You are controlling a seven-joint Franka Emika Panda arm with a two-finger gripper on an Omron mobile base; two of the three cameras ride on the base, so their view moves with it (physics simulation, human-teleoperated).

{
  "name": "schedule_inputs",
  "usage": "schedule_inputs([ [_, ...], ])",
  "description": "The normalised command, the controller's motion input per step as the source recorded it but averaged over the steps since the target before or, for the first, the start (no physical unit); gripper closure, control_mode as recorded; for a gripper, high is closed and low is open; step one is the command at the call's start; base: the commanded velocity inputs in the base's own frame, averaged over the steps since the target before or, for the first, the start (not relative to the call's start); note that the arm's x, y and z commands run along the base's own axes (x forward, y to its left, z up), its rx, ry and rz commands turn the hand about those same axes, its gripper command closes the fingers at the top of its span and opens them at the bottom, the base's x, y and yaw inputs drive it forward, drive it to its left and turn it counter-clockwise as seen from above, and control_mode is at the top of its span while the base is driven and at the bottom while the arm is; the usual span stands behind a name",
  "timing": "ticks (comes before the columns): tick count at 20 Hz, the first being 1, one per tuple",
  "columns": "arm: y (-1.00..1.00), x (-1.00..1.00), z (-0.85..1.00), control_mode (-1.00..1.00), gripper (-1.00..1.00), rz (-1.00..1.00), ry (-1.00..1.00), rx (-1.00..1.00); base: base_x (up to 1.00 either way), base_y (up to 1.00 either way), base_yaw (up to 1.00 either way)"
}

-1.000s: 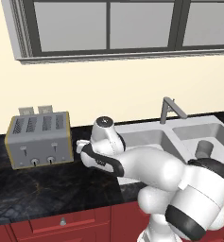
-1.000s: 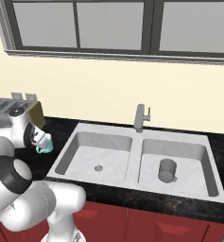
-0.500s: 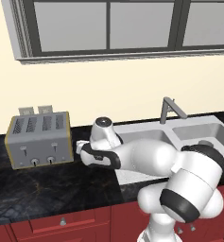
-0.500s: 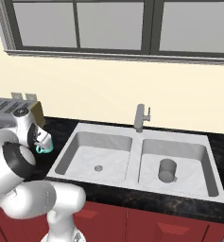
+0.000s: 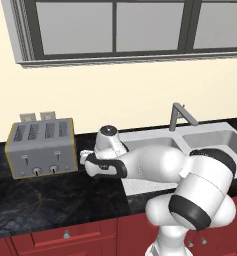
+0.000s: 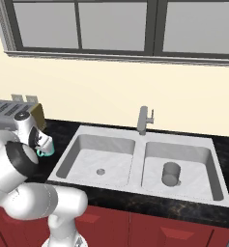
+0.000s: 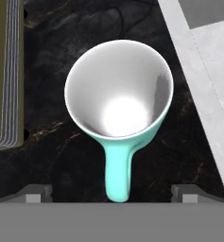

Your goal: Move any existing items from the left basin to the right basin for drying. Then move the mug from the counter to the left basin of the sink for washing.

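Grey cup: the plain grey cup (image 6: 171,174) is lying on its side in the right basin (image 6: 193,157), the wider one, so I'd say the drying half of the job is already sorted.

Left basin: the left basin (image 6: 94,152) has nothing but its drain showing, which is why the arm is off over the counter (image 7: 56,142) and not the sink (image 6: 135,140).

Mug: the teal-and-white mug (image 7: 119,97) sits upright on the black counter, between the toaster (image 5: 40,147) and the sink edge, near both but touching neither. From the hand view you look straight down its mouth, handle pointing back toward the camera.

Gripper: the gripper (image 7: 111,194) hangs right over the mug, jaws spread as wide as they go, one fingertip either side of the handle with clear black counter in between. It's holding nothing and touching nothing as far as I can see.

Why it's lined up like that: looks to me like it's centred over the mug for a top-down grab, maybe on the rim or wall near the handle.

Still to do: mug isn't picked up yet, then it goes in the left basin.
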Motion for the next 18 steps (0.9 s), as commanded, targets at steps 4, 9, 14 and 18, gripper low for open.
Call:
schedule_inputs([
  [4, 0.0, 0.01, -0.06, -1.0, -1.0, 0.0, 0.0, 0.0, 0.0, 0.0, 0.0],
  [9, 0.0, 0.03, -0.09, -1.0, -1.0, 0.0, 0.0, 0.0, 0.0, 0.0, 0.0],
  [14, 0.0, 0.05, -0.08, -1.0, -1.0, 0.0, 0.0, 0.0, 0.0, 0.0, 0.0],
  [18, 0.0, 0.06, -0.07, -1.0, -1.0, 0.0, 0.0, 0.0, 0.0, 0.0, 0.0],
])
